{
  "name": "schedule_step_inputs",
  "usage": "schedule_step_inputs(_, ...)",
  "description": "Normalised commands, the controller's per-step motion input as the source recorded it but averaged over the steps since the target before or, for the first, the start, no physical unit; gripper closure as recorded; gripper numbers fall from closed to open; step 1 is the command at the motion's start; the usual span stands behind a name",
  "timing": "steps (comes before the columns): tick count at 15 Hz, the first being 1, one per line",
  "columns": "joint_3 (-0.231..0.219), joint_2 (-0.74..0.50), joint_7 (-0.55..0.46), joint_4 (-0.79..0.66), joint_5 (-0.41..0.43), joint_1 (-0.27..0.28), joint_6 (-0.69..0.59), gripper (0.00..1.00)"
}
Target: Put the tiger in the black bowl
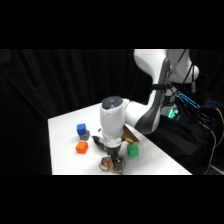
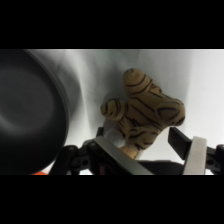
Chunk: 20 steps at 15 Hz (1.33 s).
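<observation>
On white table (image 1: 65, 125): black bowl (image 2: 27, 107), then tiger (image 2: 142, 112) close beside it. Gripper (image 2: 150, 145) down over tiger, jaws apart either side, not clamped. Grasping step; next, probably close, lift, carry to bowl.

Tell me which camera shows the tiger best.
The wrist view. There the tiger fills the middle, its dark stripes plain, lying on the white table between the gripper fingers, beside the black bowl. In the side view it is only a small tan lump under the gripper, partly hidden.

Arm lowered, gripper (image 2: 150, 142) seemingly open
</observation>
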Motion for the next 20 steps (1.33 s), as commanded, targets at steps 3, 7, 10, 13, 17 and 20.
schedule_step_inputs(3, -0.152, 0.2, 0.13, 0.14, -0.033, 0.203, 0.19, 0.0)
schedule_step_inputs(7, -0.136, 0.08, 0.08, 0.1, -0.021, 0.146, 0.13, 0.35)
schedule_step_inputs(10, -0.1, 0.0, 0.05, 0.06, -0.001, 0.087, 0.08, 0.59)
schedule_step_inputs(13, -0.077, -0.02, 0.05, 0.04, 0.013, 0.076, 0.05, 0.84)
schedule_step_inputs(17, -0.08, -0.16, 0.07, -0.04, 0.001, 0.103, -0.11, 0.94)
schedule_step_inputs(20, -0.123, -0.54, 0.15, -0.26, -0.107, 0.188, -0.3, 0.94)
